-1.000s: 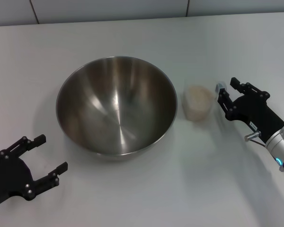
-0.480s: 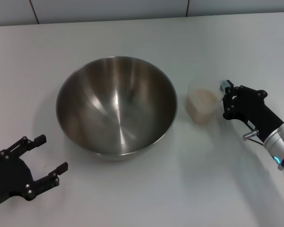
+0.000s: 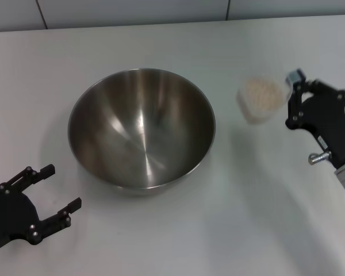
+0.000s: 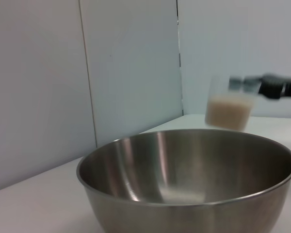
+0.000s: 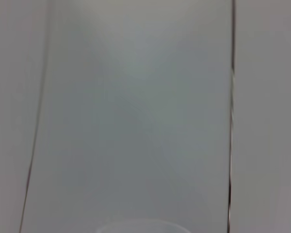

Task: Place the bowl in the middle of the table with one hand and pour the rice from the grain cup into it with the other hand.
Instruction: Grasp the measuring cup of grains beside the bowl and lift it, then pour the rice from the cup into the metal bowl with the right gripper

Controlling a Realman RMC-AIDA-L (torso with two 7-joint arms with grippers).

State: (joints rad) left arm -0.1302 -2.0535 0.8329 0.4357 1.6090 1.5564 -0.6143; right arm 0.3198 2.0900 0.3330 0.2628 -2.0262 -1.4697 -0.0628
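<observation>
The steel bowl (image 3: 141,127) sits upright and empty in the middle of the white table (image 3: 241,207); it also fills the left wrist view (image 4: 189,179). My right gripper (image 3: 291,99) is shut on the clear grain cup (image 3: 260,99), which holds rice (image 3: 261,92) and is lifted above the table to the right of the bowl. The left wrist view shows the cup (image 4: 229,108) in the air beyond the bowl's far rim, upright. My left gripper (image 3: 49,190) is open and empty, low at the front left, apart from the bowl.
A grey panelled wall (image 3: 132,11) runs along the table's far edge. The right wrist view shows only this wall (image 5: 136,107) and a sliver of the cup's rim (image 5: 140,226).
My right gripper closed on the grain cup and lifted it up and away from the table, to the right of the bowl. The left arm and bowl have not moved.
</observation>
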